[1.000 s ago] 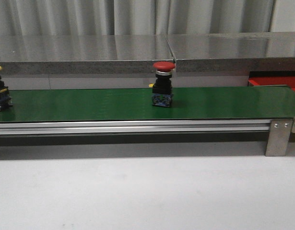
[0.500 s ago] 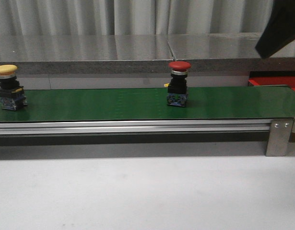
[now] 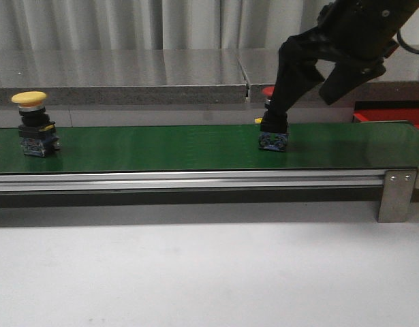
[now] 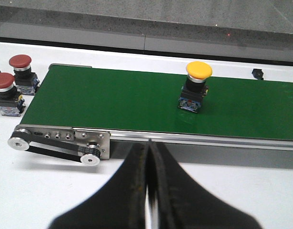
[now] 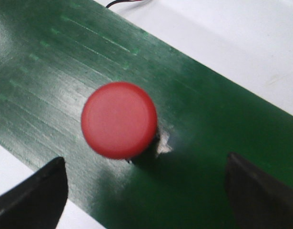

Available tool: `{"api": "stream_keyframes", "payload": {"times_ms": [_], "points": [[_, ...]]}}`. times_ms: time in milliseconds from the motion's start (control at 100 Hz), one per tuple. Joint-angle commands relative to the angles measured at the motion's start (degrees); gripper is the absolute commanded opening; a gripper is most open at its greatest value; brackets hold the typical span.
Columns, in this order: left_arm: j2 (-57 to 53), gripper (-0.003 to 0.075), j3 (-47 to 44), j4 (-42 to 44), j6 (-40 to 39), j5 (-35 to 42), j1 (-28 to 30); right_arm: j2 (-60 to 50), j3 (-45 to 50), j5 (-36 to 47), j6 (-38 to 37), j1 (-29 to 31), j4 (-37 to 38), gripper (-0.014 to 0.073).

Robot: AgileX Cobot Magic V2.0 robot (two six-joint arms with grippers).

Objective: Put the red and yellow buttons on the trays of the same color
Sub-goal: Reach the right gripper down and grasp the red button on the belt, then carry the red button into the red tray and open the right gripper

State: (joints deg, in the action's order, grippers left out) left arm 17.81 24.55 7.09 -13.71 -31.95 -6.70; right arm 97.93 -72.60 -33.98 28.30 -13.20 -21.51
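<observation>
Red button [image 5: 119, 119] upright on green conveyor belt [image 3: 161, 146], between spread right gripper [image 5: 146, 191] fingers, untouched. Left gripper [image 4: 148, 191] pressed together.

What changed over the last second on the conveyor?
Both mushroom-capped push buttons, red and yellow, rode rightward on the green conveyor belt. The right end effector came down, open, over the red one, not gripping. Red tray unmoved.
</observation>
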Motion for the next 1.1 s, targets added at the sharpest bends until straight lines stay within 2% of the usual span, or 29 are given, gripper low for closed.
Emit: {"api": "stream_keyframes", "payload": {"times_ms": [0, 100, 170, 240, 360, 430, 560, 700, 850, 1090], "points": [[0.5, -0.0019, 1.42, -0.18, 0.12, 4.07, -0.42, -0.49, -3.59, 2.52, 0.76, -0.19, -1.08, 0.0652], [0.5, -0.0019, 1.42, -0.18, 0.12, 4.07, -0.42, 1.37, -5.12, 2.67, 0.76, -0.19, -0.95, 0.065], [0.5, -0.0019, 1.42, -0.18, 0.12, 4.07, -0.42, 1.95, -5.46, 3.05, 0.76, -0.19, -0.5, 0.0605], [0.5, -0.0019, 1.42, -0.18, 0.12, 4.07, -0.42, 1.95, -5.46, 3.31, 0.76, -0.19, -0.32, 0.0493], [0.5, -0.0019, 1.42, -0.18, 0.12, 4.07, -0.42, 1.95, -5.46, 3.26, 0.76, -0.19, 0.05, 0.0241], [0.5, -0.0019, 1.42, -0.18, 0.12, 4.07, -0.42, 1.62, -5.66, 2.8, 0.76, -0.12, 0.47, 0.0181], [0.5, -0.0019, 1.42, -0.18, 0.12, 4.07, -0.42, 0.34, -8.32, 0.56, 0.76, 1.25, 1.11, 0.0173], [0.5, -0.0019, 1.42, -0.18, 0.12, 4.07, -0.42, -0.79, -14.66, -4.2, 0.66, 5.72, 1.17, 0.0173], [0.5, -0.0019, 1.42, -0.18, 0.12, 4.07, -0.42, -0.9, -22.05, -9.39, -0.41, 14.39, 1.42, 0.0173], [0.5, -0.0019, 1.42, -0.18, 0.12, 4.07, -0.42, -0.39, -25.72, -7.16, -3.37, 30.48, 1.42, 0.0173]]}}
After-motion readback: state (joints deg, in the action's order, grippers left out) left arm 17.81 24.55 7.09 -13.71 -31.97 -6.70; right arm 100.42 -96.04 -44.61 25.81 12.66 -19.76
